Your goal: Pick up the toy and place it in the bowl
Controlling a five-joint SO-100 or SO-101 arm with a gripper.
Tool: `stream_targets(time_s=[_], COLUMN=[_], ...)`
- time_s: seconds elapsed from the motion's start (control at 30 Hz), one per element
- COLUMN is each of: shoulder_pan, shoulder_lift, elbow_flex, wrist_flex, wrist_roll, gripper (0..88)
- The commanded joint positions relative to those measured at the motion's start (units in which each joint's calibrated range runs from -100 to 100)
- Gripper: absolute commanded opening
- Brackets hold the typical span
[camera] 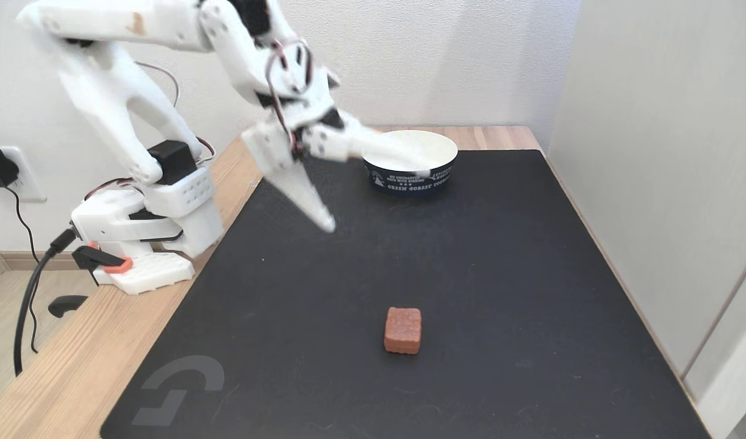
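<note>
Reaching out from the upper left of the fixed view, a white robot arm (165, 36) stretches over a dark mat (470, 274) that covers most of a light wooden worktop (61, 378). Its base (147, 238) stands on the wood at the mat's left edge, with black cables trailing from it toward a wall socket (7, 174) on the left.

The fingers (379, 195) are spread wide apart and hold nothing. One long pointed finger slants down and to the right, its tip hanging above bare mat. The other finger points right, and its tip lies across the near rim of the bowl (437, 183) as seen from this camera. Both are blurred, so whether that tip touches the bowl or only passes in front of it is hard to say.

The bowl sits upright at the far edge of the mat, right of centre. It is round, white inside and dark navy outside, with white printed lettering around it.

The toy (403, 330) lies flat on the mat near the front, slightly right of centre, well apart from both the bowl and the fingers. It is a small reddish-brown block with rounded corners and a bumpy grid on top, much like a biscuit.

A pale wall panel (665, 183) rises along the right side of the worktop.
</note>
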Motion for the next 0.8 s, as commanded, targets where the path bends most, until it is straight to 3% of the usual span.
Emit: stream_targets(time_s=[0.0, 0.23, 0.77], shoulder_pan=[6.2, 10.8, 6.4], shoulder_lift=[15.8, 38.4, 56.9], elbow_flex=[-18.1, -39.8, -54.1], wrist_flex=[5.3, 14.0, 13.1], wrist_roll=[4.7, 8.6, 8.6], gripper=[52.0, 52.1, 51.8])
